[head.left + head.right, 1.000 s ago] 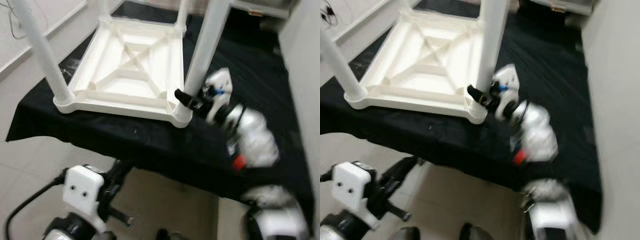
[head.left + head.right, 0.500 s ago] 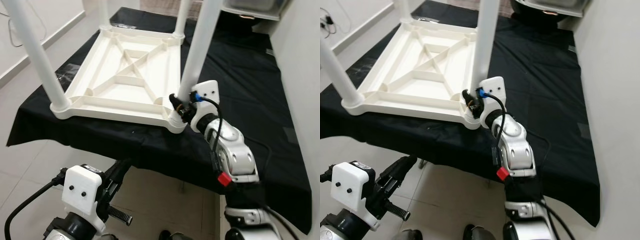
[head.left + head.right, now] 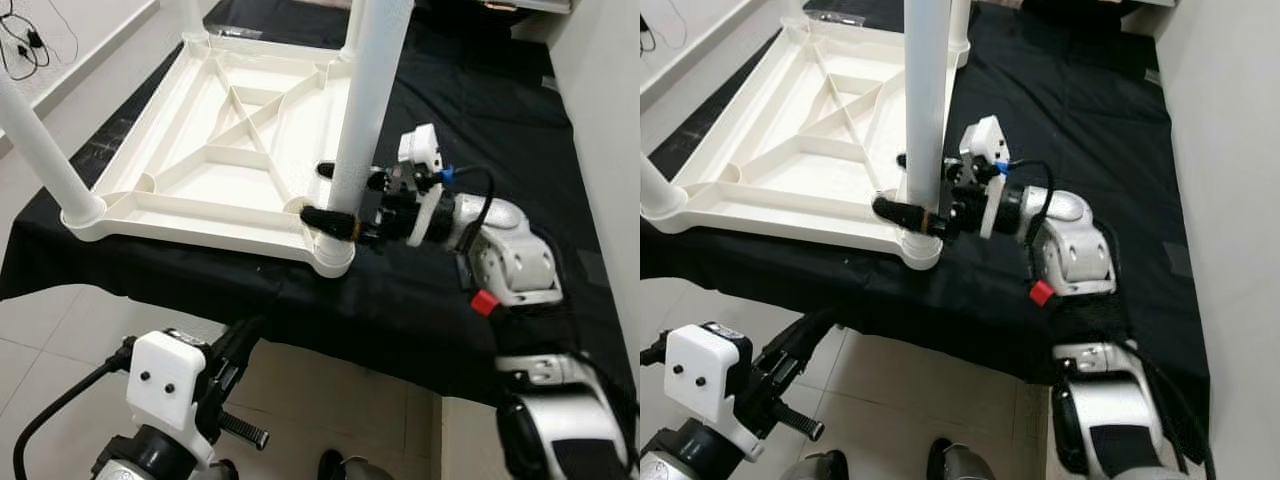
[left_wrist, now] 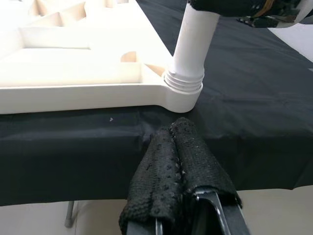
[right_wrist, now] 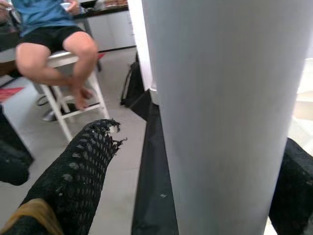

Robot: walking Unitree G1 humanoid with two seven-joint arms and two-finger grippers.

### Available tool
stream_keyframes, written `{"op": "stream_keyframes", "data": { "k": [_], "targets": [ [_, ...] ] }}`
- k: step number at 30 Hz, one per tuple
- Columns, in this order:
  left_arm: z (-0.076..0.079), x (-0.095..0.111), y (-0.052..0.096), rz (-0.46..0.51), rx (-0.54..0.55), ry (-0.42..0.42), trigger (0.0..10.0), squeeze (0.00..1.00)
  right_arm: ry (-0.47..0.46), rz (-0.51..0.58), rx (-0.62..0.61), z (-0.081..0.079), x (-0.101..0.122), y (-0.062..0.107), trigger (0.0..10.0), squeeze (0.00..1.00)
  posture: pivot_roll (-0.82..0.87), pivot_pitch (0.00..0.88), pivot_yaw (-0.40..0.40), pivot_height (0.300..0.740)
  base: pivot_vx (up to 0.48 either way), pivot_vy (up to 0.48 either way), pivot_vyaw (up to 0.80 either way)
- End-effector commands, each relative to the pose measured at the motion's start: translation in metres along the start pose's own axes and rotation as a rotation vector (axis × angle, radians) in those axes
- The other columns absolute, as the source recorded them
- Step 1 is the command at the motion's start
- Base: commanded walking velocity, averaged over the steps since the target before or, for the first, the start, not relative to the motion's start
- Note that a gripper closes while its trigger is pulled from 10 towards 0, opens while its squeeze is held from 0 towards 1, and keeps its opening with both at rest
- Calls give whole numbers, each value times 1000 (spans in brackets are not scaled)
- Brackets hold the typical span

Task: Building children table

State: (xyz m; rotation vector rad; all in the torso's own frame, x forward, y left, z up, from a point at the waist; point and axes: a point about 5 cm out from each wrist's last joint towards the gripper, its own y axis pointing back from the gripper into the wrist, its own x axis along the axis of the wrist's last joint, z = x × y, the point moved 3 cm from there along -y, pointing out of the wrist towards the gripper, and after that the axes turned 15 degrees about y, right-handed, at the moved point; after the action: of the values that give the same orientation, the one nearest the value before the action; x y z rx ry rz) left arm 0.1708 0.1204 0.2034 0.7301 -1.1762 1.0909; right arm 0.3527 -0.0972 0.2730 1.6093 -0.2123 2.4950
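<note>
A: Now, status of right tool (image 3: 330,195)?

B: Spread wide, one finger on each side of near-corner leg (image 3: 362,110), just above socket (image 3: 332,252). Not yet clamped, judging by gap seen from right wrist. Upturned children table (image 3: 225,160) lying top-down on black-draped counter (image 3: 480,150), directly ahead of tool.

A: Left tool (image 4: 176,166)?

B: Fingers pressed together, holding nothing, held level a little above counter height, short of same corner.

A: Procedure for seating leg?

B: Close squarely on leg, low down. Keep leg plumb over socket; press straight down or twist, without side load. Check collar flush against socket rim (image 4: 183,83). Watch for tabletop sliding on cloth.
</note>
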Motion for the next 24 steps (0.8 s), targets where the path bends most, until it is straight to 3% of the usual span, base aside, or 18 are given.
{"op": "stream_keyframes", "data": {
  "k": [1,7,8,9,10,22,23,24],
  "targets": [
    [0,-2,2,-8,-1,12,10000,0,16,41,59,-1,6,-5,10000,0,173,253,-88,740,0,0,0],
    [0,-2,2,-10,-1,8,10000,0,33,46,79,0,6,-2,10000,0,180,255,-84,740,0,0,0],
    [1,-2,1,-10,-4,7,10000,0,32,49,80,1,4,0,4824,0,182,244,-91,740,0,0,0],
    [1,-2,1,-10,-4,7,10000,0,32,49,80,1,4,0,4824,0,182,244,-91,740,0,0,0],
    [2,-2,1,-9,-7,6,10000,0,30,50,81,2,3,2,0,0,182,244,-91,740,0,0,0],
    [-1,3,-2,4,-9,-5,10000,0,25,35,31,-5,-8,12,0,0,140,260,-72,740,0,0,0],
    [-3,4,-2,6,-6,-14,10000,0,-15,-39,-155,6,-20,17,0,0,147,268,-98,740,0,0,0],
    [-5,5,-2,7,-3,-20,10000,0,-32,-252,-476,22,-50,29,0,0,145,277,-108,740,0,0,0]
  ]
}}
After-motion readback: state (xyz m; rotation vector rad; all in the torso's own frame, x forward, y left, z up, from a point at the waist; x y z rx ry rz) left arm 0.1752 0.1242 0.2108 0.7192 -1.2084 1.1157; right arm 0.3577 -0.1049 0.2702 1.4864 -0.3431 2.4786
